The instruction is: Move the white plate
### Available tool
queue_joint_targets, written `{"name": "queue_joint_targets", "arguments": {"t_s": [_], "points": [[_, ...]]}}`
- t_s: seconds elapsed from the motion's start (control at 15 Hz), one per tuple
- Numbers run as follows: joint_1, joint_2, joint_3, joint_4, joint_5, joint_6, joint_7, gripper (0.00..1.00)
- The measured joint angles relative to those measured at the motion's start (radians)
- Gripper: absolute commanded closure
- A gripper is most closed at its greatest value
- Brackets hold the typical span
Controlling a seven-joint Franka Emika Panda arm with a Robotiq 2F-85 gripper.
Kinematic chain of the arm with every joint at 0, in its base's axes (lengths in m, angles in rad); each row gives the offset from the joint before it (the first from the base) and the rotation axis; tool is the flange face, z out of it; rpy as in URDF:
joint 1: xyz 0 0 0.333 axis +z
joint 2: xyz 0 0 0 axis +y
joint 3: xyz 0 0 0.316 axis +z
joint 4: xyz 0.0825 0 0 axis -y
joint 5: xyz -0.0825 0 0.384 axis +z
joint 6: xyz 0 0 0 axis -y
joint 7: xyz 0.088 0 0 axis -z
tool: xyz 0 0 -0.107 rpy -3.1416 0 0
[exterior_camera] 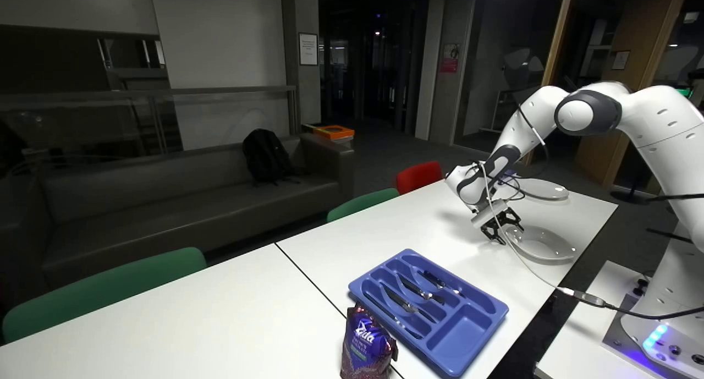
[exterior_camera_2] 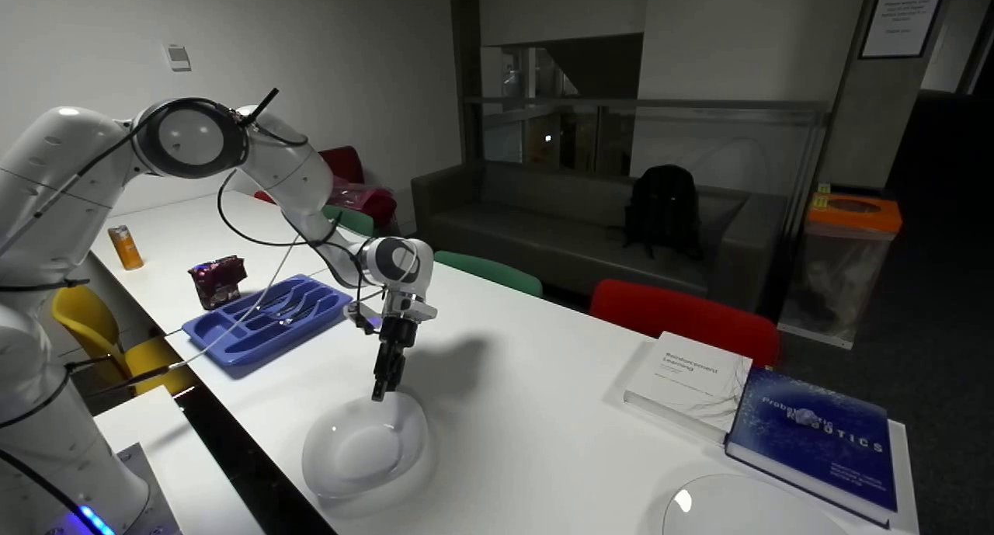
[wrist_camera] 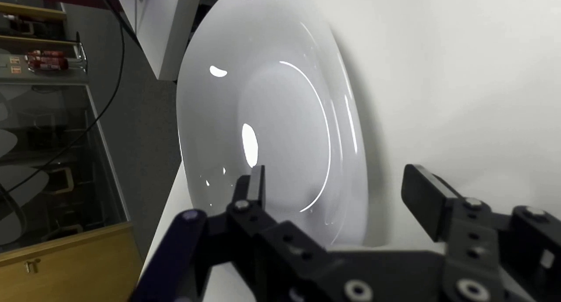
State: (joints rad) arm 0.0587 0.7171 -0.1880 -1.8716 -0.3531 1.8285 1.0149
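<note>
1. White plate [exterior_camera_2: 363, 446]: hollow side up on the white table [exterior_camera_2: 543, 442], near its edge.
2. Outline longest top to bottom in wrist view — true long axis cannot be told.
3. Gripper [wrist_camera: 336, 186]: jaws apart — plate rim showing between.

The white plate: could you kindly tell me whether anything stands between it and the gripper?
Nothing visible does: in the wrist view, the gripper is open and the rim of the white plate shows between its jaws, with no object intervening.
</note>
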Motion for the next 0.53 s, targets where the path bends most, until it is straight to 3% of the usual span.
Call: {"name": "queue_joint_targets", "arguments": {"t_s": [0.53], "points": [[-0.055,-0.051,0.000,-0.026,0.148,0.063,-0.084,0.00]]}}
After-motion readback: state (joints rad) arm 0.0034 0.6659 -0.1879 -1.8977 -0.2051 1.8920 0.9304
